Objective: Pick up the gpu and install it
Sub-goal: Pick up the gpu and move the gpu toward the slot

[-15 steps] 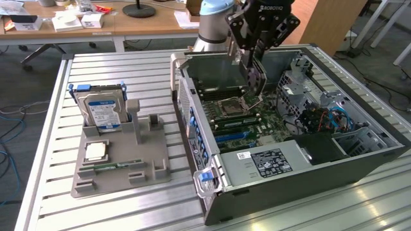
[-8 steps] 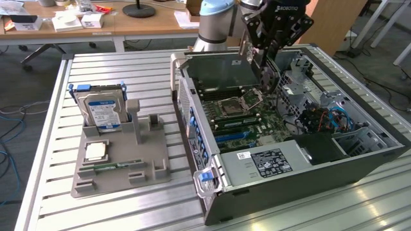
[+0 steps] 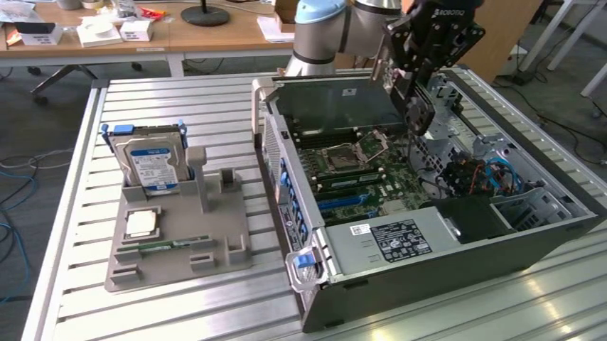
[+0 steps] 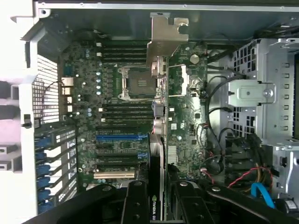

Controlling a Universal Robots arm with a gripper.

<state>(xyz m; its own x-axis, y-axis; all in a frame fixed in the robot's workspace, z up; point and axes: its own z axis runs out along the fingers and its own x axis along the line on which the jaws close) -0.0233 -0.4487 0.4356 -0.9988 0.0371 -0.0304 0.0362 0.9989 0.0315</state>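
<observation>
My gripper (image 3: pixel 417 89) hangs over the open computer case (image 3: pixel 284 177), shut on the gpu (image 3: pixel 419 117), a dark thin card above the motherboard (image 3: pixel 356 167). In the wrist view the gpu (image 4: pixel 157 158) is seen edge-on, running from between my black fingers (image 4: pixel 135 205) out to its silver bracket (image 4: pixel 164 39). The card is in the air over the processor socket (image 4: pixel 135 84). The blue and black expansion slots (image 4: pixel 117 137) lie off to one side of it.
A grey parts holder (image 3: pixel 175 241) on the slatted table at the exterior view's left carries a blue-labelled hard drive (image 3: pixel 150 160), a square chip (image 3: pixel 142 224) and a memory stick (image 3: pixel 175 245). Inside the case are the power supply (image 3: pixel 399 238), drive cage and loose cables (image 3: pixel 484 174). A cluttered desk stands behind.
</observation>
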